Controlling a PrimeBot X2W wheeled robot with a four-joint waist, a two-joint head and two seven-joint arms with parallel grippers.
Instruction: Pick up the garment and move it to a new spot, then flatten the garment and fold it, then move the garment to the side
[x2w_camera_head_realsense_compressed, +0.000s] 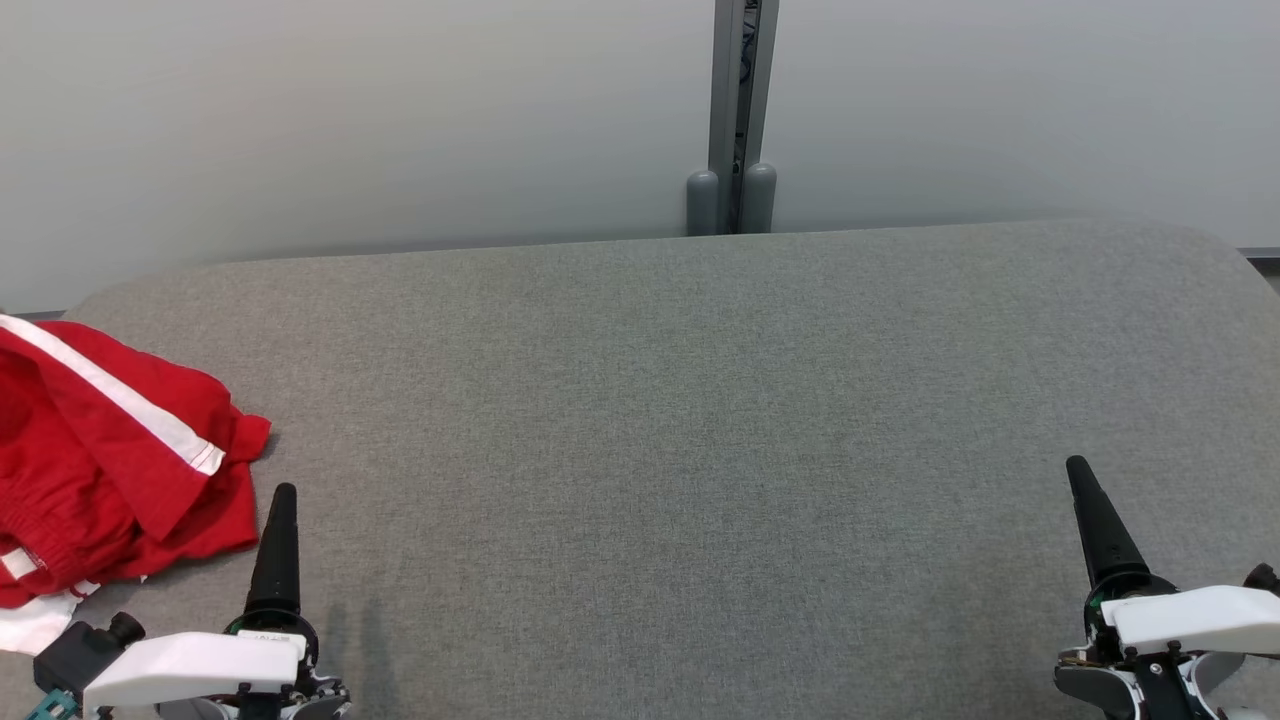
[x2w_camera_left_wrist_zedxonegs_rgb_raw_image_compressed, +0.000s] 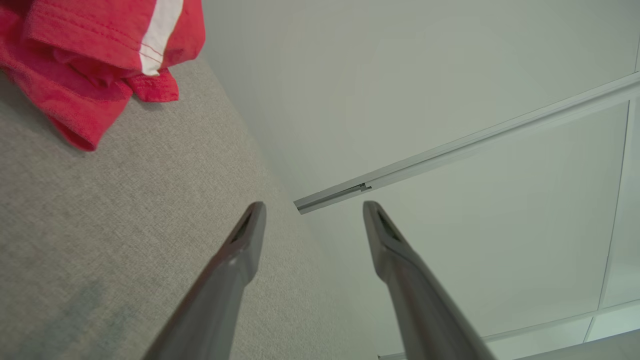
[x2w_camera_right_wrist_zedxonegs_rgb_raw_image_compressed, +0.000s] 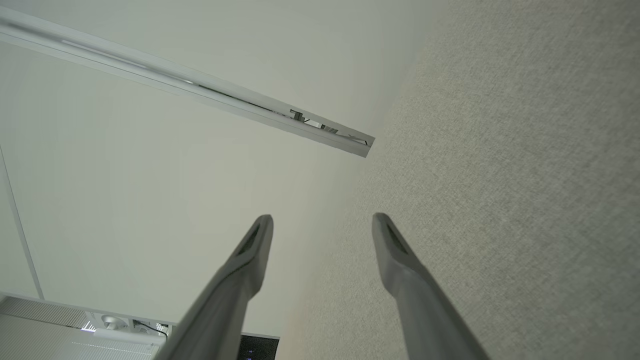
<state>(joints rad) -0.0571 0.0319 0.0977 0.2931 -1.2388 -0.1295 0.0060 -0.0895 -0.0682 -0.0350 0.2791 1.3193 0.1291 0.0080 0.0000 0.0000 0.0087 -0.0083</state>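
A crumpled red cloth garment (x2w_camera_head_realsense_compressed: 100, 470) lies heaped, its white stripe (x2w_camera_head_realsense_compressed: 130, 405) slanting far-left to near-right, long axis unclear; left gripper (x2w_camera_left_wrist_zedxonegs_rgb_raw_image_compressed: 314, 210) and right gripper (x2w_camera_right_wrist_zedxonegs_rgb_raw_image_compressed: 322, 220) stand spread, empty.

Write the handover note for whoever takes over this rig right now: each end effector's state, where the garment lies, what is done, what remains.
Left end effector: open, empty, close to the crumpled red fabric garment with white stripes, not touching it.
Right end effector: open, empty, at the right side of the grey fabric-covered table.
Garment: bunched at the table's left edge, unfolded.
Done: nothing visible yet.
Left: pick it up, move it to a new spot, flatten, fold, move aside.
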